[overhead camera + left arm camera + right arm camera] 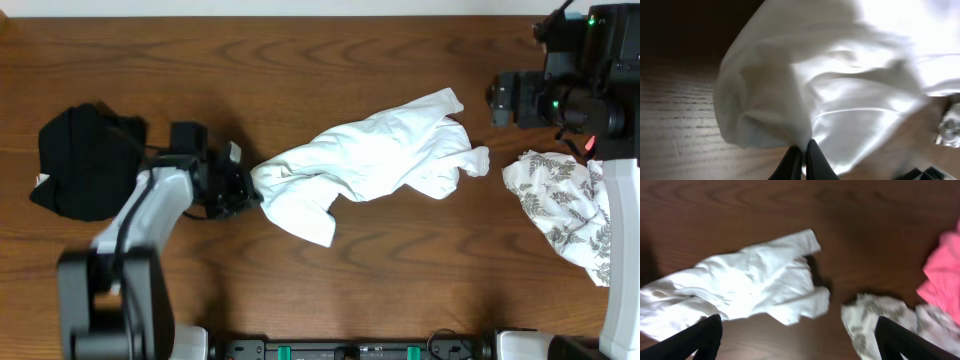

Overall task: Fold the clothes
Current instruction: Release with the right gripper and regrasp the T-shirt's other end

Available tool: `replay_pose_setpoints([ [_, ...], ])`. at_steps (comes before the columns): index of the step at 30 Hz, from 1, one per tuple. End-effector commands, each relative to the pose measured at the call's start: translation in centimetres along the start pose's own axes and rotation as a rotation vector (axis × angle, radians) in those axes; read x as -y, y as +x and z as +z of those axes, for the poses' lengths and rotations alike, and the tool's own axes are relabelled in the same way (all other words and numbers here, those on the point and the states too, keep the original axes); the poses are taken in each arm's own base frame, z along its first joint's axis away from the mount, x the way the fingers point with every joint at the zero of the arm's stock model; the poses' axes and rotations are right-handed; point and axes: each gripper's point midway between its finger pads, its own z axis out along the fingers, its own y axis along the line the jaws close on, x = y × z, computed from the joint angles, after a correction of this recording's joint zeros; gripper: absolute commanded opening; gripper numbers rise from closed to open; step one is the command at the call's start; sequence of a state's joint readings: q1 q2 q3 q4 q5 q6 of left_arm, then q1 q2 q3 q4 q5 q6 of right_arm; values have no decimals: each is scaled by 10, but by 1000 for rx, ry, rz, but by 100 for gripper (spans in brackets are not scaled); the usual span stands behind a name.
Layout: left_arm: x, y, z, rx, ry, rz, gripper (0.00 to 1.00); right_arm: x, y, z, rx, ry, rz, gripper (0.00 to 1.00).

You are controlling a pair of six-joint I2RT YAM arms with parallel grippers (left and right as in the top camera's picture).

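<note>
A crumpled white T-shirt (pixel 370 160) lies stretched across the middle of the wooden table (pixel 300 60). My left gripper (pixel 249 190) sits at the shirt's left end. In the left wrist view its black fingers (pixel 792 162) are pressed together with a fold of the white cloth (pixel 830 85) pinched between their tips. My right gripper (pixel 494 100) hovers at the far right, above and behind the shirt's right end. It stands wide open (pixel 797 321) with only bare table between its fingers (pixel 705 337), and the T-shirt (pixel 750 285) lies ahead of it.
A black garment (pixel 85 160) is heaped at the left, behind my left arm. A white garment with a grey leaf pattern (pixel 565 210) lies at the right edge, also seen close to my right finger (pixel 870 317). A pink garment (pixel 942 280) shows at the far right.
</note>
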State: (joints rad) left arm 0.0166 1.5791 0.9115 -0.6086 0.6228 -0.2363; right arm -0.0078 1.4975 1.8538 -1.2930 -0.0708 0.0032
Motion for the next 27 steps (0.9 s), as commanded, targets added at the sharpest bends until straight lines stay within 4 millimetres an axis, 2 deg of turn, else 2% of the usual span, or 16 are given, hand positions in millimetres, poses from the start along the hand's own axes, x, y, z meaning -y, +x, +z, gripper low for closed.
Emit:
replay_pose_setpoints([
  [1, 37, -17, -47, 170, 53, 112, 6, 21, 13, 1, -53, 80, 73, 96],
  [3, 44, -25, -74, 290, 17, 162, 6, 22, 26, 1, -110, 81, 79, 98],
  [7, 40, -33, -116, 484, -105, 192, 6, 22, 52, 8, -232, 81, 84, 99],
  [9, 39, -35, -130, 546, -131, 182, 6, 21, 63, 17, -279, 81, 83, 99],
  [12, 44, -34, -137, 572, -115, 172, 6, 23, 78, 35, -326, 81, 85, 99],
  [16, 38, -31, -129, 532, -126, 154, 6, 23, 88, 54, -346, 77, 87, 99],
  [17, 35, -28, -125, 508, -131, 143, 15, 23, 89, 56, -346, 73, 88, 99],
  [19, 25, -24, -113, 447, -154, 114, 45, 21, 88, 59, -340, 57, 91, 99],
  [21, 14, -21, -97, 379, -179, 82, 62, 20, 86, 60, -331, 55, 90, 99],
  [23, 3, -21, -80, 316, -203, 52, 71, 20, 84, 61, -324, 54, 89, 99],
  [27, -26, -22, -39, 185, -261, -5, 74, 20, 85, 60, -327, 54, 90, 99],
])
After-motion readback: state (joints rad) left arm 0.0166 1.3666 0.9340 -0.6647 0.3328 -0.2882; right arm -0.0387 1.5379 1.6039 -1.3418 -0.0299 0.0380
